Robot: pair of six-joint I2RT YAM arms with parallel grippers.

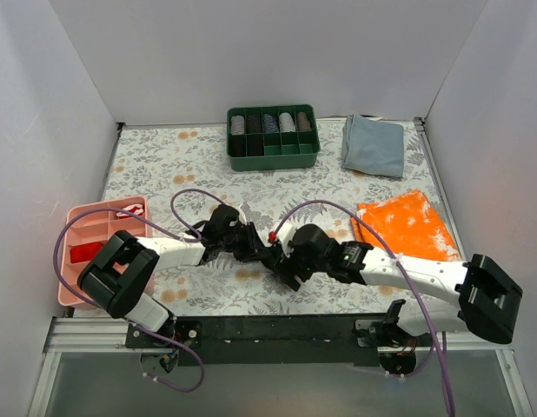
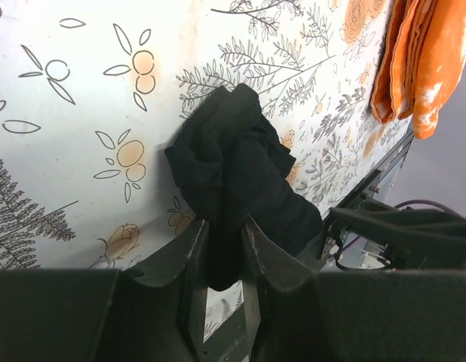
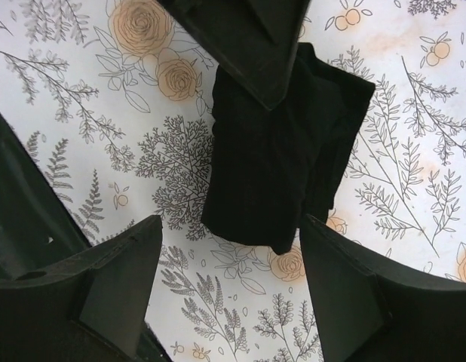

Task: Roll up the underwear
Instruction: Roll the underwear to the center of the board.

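The black underwear (image 2: 237, 162) is loosely folded, not yet rolled, near the middle front of the floral table, mostly hidden between the two grippers in the top view (image 1: 275, 254). My left gripper (image 2: 224, 234) is shut on one end of it. In the right wrist view the underwear (image 3: 282, 147) hangs as a dark bundle from the left gripper's fingers (image 3: 248, 38) above the cloth. My right gripper (image 3: 231, 264) is open, its fingers apart just short of the bundle's lower end and not touching it.
An orange-and-white patterned cloth (image 1: 406, 224) lies at the right. A grey-blue folded cloth (image 1: 374, 144) lies at the back right. A green tray (image 1: 273, 157) of rolled garments stands at the back centre. A pink bin (image 1: 88, 228) sits at the left edge.
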